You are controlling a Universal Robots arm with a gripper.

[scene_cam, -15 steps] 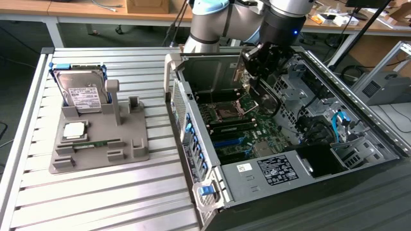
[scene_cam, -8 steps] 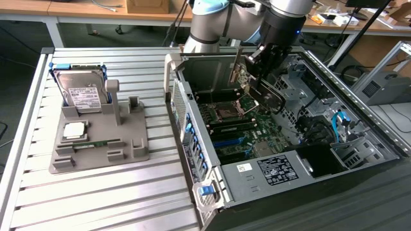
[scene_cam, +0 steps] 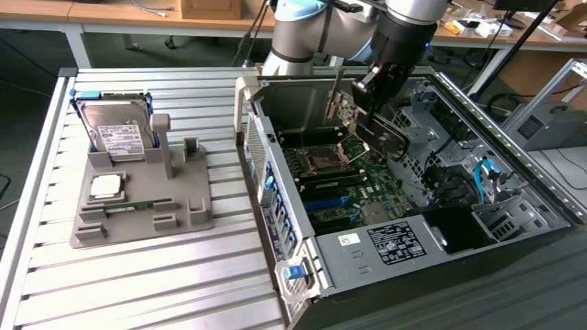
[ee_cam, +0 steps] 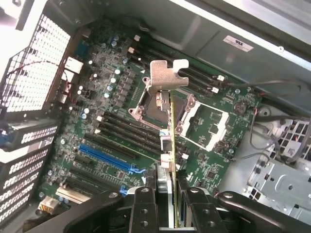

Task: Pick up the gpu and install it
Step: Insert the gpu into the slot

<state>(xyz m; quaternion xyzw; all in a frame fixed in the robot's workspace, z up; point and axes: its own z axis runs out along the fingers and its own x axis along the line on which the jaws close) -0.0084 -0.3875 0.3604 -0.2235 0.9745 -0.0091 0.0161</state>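
Gripper (ee_cam: 172, 194) pinches gpu (ee_cam: 166, 77) — held edge-on.

The gpu (ee_cam: 166, 77) is showing a silvery bracket and what looks like a yellow-green board edge. The gripper (ee_cam: 171, 187) is showing black. The motherboard (ee_cam: 112, 111) is showing green, with one blue slot (ee_cam: 104, 156). The slatted table (scene_cam: 137, 289) is looking pale grey, and the holder (scene_cam: 137, 213) a darker grey.
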